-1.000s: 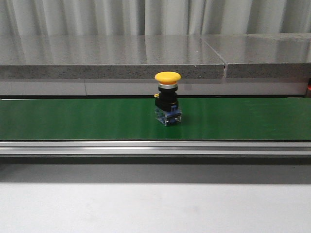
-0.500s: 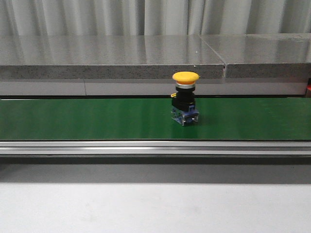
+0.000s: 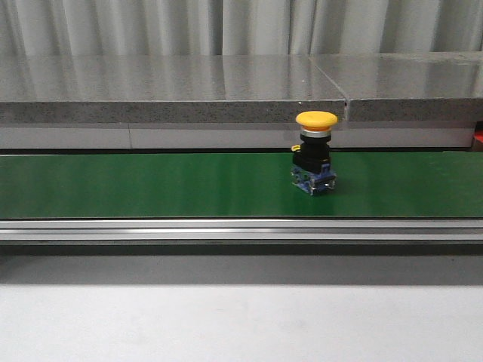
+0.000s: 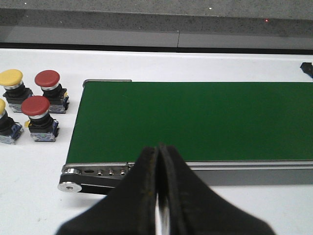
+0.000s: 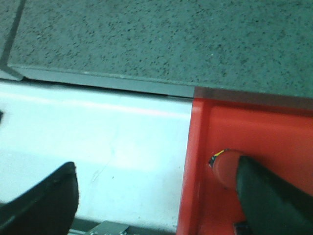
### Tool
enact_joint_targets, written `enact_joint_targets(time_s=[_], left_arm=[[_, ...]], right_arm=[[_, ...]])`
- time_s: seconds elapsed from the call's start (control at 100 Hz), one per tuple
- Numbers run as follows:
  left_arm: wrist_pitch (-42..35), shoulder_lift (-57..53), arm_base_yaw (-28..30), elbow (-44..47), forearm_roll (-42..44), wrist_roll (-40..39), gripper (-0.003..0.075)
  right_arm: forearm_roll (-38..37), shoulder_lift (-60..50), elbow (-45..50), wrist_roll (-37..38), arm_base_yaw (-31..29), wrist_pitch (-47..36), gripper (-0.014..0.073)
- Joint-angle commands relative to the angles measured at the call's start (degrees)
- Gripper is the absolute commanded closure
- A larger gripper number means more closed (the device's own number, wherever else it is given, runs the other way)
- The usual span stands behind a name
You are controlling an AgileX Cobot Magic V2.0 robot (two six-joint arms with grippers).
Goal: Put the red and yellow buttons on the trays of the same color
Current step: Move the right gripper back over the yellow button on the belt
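Front view: yellow button upright on the green conveyor belt, neither arm near. Left tool clenched, empty; right tool spread beside the red tray. We expect a moving belt could spoil grasp timing.
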Motion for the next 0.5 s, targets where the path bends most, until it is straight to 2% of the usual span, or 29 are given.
enact_joint_targets(time_s=[0.0,0.49], left_arm=[[-4.22,0.27,-0.39,-1.59,-0.78,-0.12,0.0739],[-4.22,0.27,-0.39,-1.59,-0.78,-0.12,0.0739]], right_arm=[[2.02,-6.95,2.59,-1.61,-0.14,-1.40,-0.0049],[3.85,-34.59,45.59,-6.81,1.26,-13.82,-0.0049]])
